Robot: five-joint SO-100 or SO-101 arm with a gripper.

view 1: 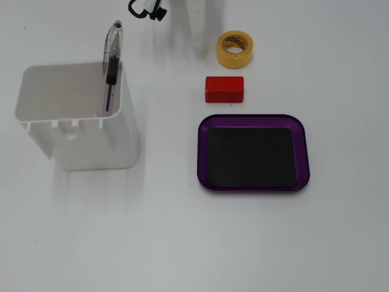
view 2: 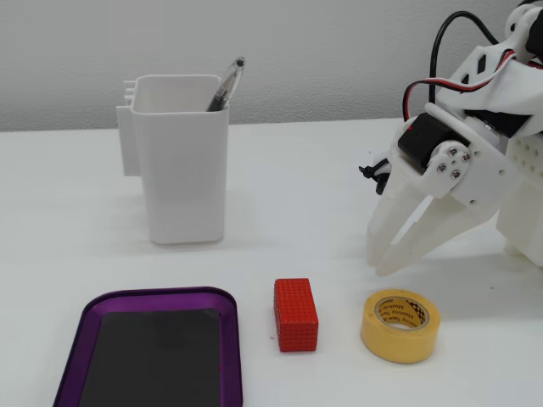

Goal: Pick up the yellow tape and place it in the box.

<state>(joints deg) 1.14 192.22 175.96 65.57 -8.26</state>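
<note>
On the plain white counter (view 2: 297, 212), the purple box (view 2: 78, 326) lies nearest in a fixed view. The red block (view 2: 295, 314) sits just beside it, then the yellow tape (view 2: 400, 325). Beyond the tape the tool (view 2: 392, 264) hangs shut, holding nothing. Farthest stands a white container (view 2: 181, 161) against a grey wall (view 2: 280, 51).

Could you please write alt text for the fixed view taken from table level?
A white robot gripper hangs closed just behind the yellow tape lying flat on a white table. Left of the tape stand a red block and the empty purple box.
</note>
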